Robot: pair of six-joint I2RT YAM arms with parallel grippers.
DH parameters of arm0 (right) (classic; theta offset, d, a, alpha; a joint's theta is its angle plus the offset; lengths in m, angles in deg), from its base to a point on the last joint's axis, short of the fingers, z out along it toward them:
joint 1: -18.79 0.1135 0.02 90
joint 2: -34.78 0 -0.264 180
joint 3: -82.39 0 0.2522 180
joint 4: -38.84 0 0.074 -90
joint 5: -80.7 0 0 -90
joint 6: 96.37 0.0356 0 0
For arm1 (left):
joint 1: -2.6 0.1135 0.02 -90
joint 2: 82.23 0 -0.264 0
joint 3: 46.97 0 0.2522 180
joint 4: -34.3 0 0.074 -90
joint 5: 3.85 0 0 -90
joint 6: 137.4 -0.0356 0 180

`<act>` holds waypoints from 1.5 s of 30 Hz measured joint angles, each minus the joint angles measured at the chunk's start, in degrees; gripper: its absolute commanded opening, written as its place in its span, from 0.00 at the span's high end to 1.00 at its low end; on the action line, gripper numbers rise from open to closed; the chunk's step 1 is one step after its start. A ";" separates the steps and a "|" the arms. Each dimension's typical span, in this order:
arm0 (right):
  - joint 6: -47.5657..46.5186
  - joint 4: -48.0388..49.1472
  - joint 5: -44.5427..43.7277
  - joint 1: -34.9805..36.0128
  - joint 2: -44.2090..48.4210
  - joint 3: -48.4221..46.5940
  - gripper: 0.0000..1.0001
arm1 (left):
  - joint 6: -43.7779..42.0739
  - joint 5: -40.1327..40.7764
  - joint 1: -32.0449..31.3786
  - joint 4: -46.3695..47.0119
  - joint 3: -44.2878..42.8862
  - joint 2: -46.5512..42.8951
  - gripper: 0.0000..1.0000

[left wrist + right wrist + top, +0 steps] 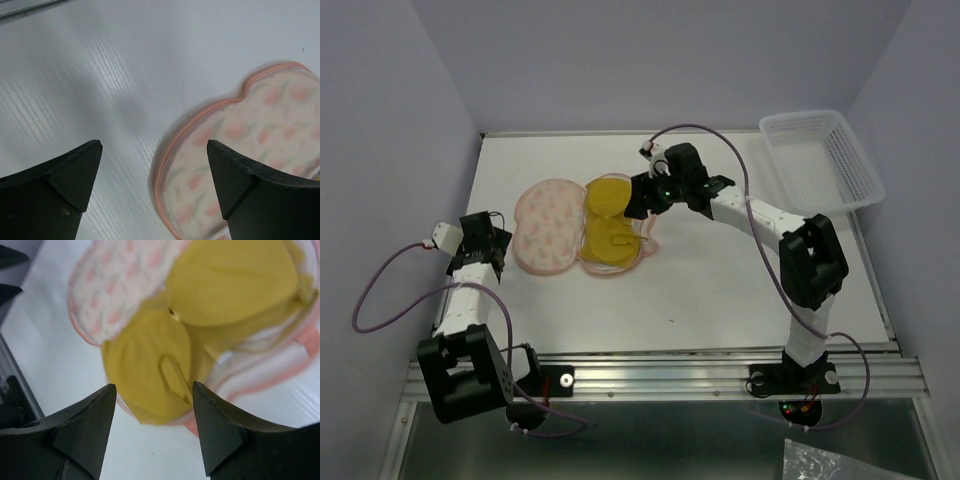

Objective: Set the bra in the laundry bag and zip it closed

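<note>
Right gripper (152, 390) hangs with its fingers spread and nothing between them, directly over the mustard-yellow bra (605, 195), at the far right side of the laundry bag (545, 228). Both cups lie inside the bag's right half, one far and one near, with a thin strap (161, 371) looped on the near cup, so the placing looks done. The patterned lid (250, 135) is flopped open to the left, flat on the white table (720, 290). Left gripper (154, 145), jaws likewise apart and empty, waits just beside the lid's left edge, probably so it can fold that flap over the bra. Zipping has not begun.
</note>
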 measured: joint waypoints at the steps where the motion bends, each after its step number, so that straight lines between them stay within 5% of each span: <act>1: -1.62 -0.26 -0.15 -0.81 1.86 3.85 0.31 | -0.11 -0.02 0.15 0.09 0.02 0.20 0.01; 9: -25.70 -3.80 0.81 -1.64 8.48 19.71 0.29 | -2.56 -2.73 0.28 2.97 0.52 4.92 0.01; 15: -35.01 -5.18 1.49 -1.44 5.66 15.43 0.43 | -3.87 -4.81 0.28 4.74 0.66 5.38 0.01; 32: -45.38 -14.36 2.34 -0.09 -6.58 3.30 0.50 | -5.03 -7.78 0.28 7.32 0.76 5.70 0.01; 36: -45.92 -15.69 2.32 0.22 -8.79 1.81 0.72 | -5.38 -7.98 0.28 7.48 0.76 5.73 0.01; 45: -46.53 -16.70 -0.11 1.70 -9.03 0.37 0.88 | -5.86 -9.38 0.28 8.04 0.81 5.88 0.01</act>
